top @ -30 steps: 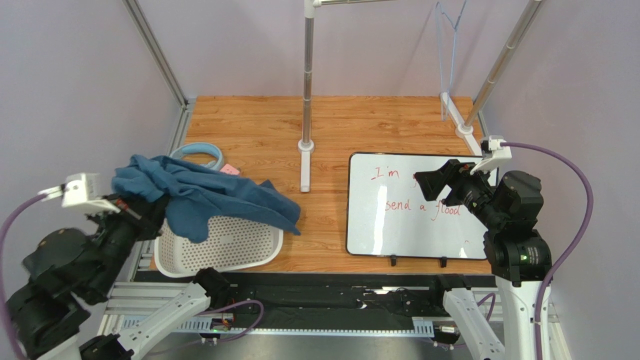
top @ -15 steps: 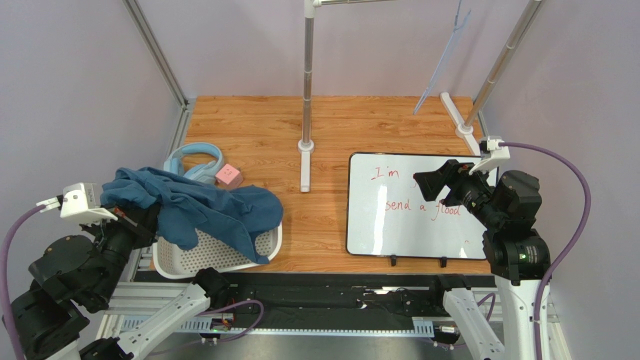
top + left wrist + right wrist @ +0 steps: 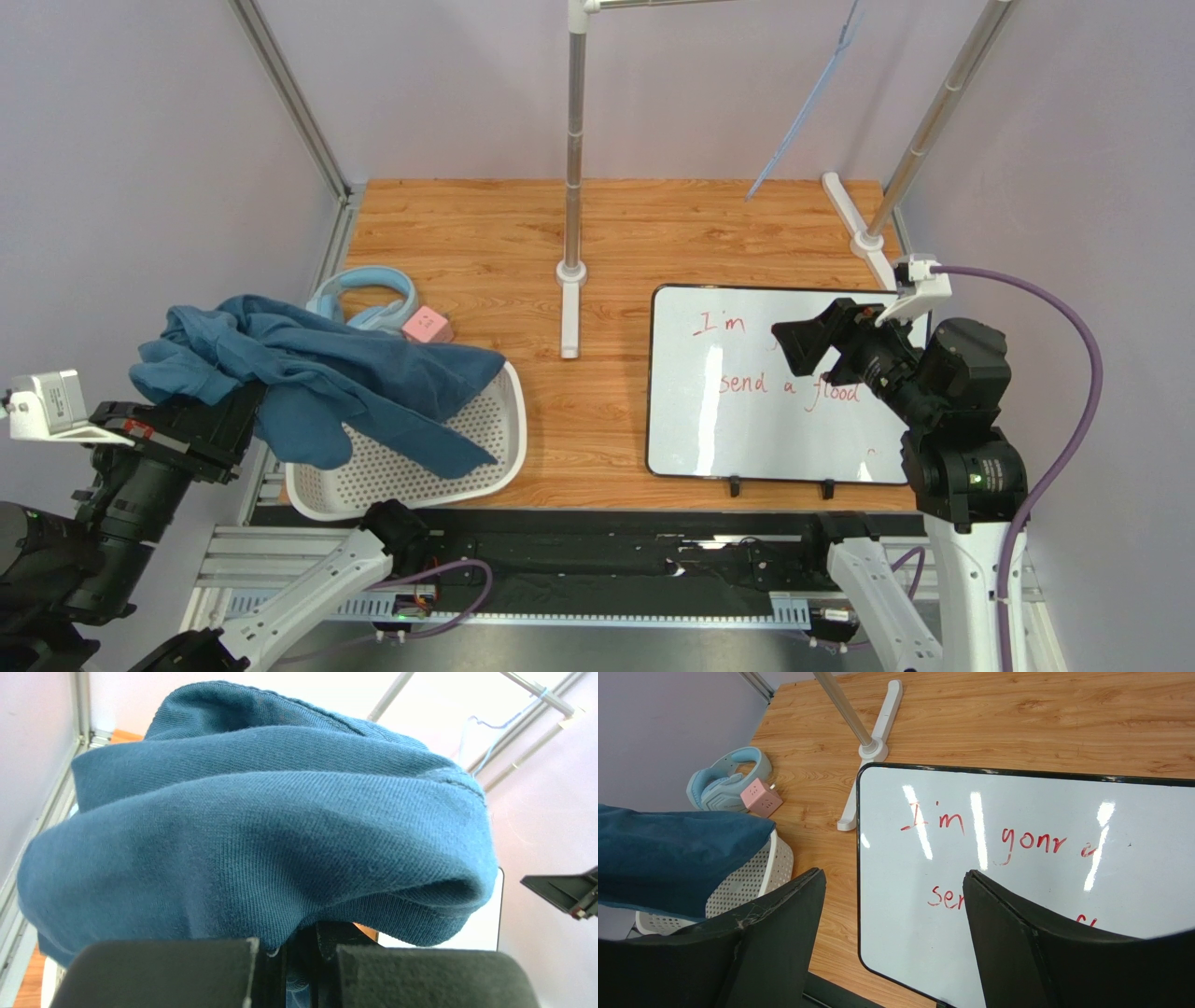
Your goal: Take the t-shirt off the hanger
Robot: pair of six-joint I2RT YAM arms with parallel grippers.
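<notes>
Two tools differ: the left tool (image 3: 298, 946) pinches shut on the bunched t-shirt (image 3: 316, 375), held over the basket (image 3: 410, 493), well apart from the bare hanger (image 3: 800, 119); the right tool (image 3: 892, 882) gapes empty. Trailing cloth could snag the basket's rim and drag it.

Wooden table (image 3: 673, 238), light plank grain, ran from the arm bases to the back wall. Right half: a whiteboard (image 3: 716, 406) lay flat, black-framed, with red handwriting, and two small black clips at its near edge. Centre: a white rack foot (image 3: 570, 301) sat on the wood with the metal pole standing up from it; a second white foot (image 3: 856, 210) sat at the back right. Left side: light-blue headphones (image 3: 368, 276) lay flat, with a small pink cube (image 3: 427, 326) just beside them. Near-left corner: a white perforated basket (image 3: 491, 413) stood near the headphones; whether it overhung the table edge was unclear.
</notes>
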